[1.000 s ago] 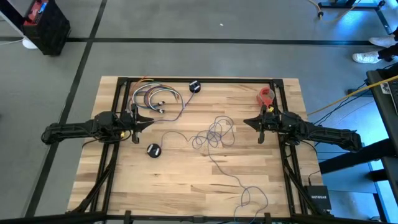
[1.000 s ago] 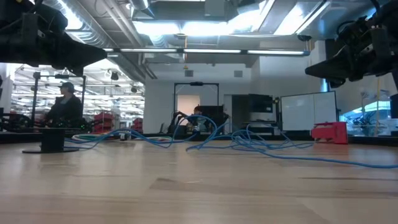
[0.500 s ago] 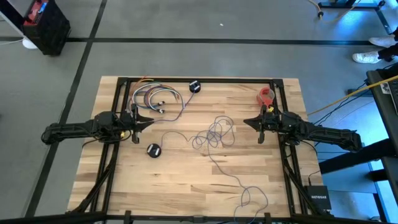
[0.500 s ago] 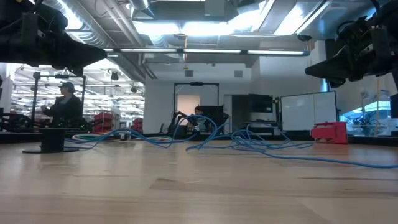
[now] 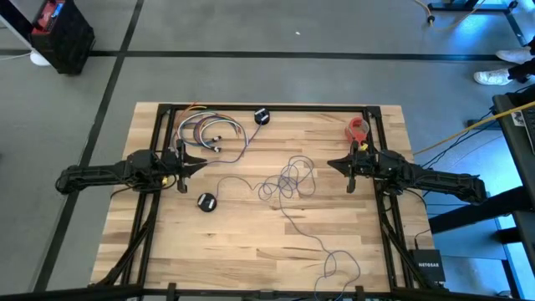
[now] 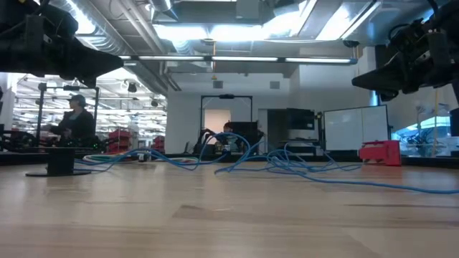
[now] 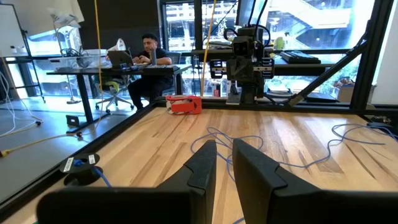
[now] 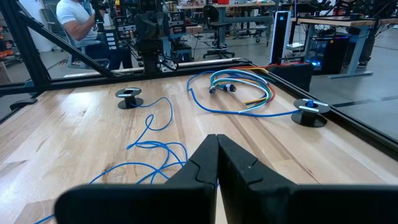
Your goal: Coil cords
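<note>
Multicoloured cable bundle (image 5: pixel 209 130), red object (image 5: pixel 358 129)

A grey concrete floor (image 5: pixel 251 79), crossed by dark lines, is being seen around the wooden table (image 5: pixel 251 242). Long ceiling lights (image 6: pixel 237 32) are being shown glowing overhead. A person (image 7: pixel 146 53) is being seen seated at a desk (image 7: pixel 112 70) before large windows (image 7: pixel 186 25), and a whiteboard (image 6: pixel 351 129) is being shown standing beyond
</note>
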You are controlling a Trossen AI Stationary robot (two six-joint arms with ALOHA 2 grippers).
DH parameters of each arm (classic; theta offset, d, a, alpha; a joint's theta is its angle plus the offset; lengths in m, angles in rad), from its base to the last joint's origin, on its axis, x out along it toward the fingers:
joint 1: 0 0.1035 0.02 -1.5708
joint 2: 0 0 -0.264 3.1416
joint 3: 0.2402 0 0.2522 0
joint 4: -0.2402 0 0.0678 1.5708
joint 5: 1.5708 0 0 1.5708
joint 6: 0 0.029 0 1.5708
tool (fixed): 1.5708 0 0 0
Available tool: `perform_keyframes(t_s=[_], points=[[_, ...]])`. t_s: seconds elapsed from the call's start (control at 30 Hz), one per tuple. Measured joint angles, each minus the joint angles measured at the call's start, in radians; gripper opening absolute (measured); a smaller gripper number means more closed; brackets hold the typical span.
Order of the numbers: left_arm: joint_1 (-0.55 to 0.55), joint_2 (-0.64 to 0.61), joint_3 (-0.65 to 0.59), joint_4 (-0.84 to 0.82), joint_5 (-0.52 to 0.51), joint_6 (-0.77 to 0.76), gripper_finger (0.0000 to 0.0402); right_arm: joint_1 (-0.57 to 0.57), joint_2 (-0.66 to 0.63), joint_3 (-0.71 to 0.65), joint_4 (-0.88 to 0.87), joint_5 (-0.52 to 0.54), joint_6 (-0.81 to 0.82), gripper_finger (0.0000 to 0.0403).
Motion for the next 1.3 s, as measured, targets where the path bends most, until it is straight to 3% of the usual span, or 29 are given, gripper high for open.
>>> perform_keyframes(t_s=[0.5,1.3], points=[[0.000,0.000,0.000,0.043,0.000,0.109,0.0047,0.000,0.000,0.000,0.000,0.000,0.000,0.0010],[0.000,0.000,0.000,0.073,0.001,-0.104,0.0047,0.000,0.000,0.000,0.000,0.000,0.000,0.0010]])
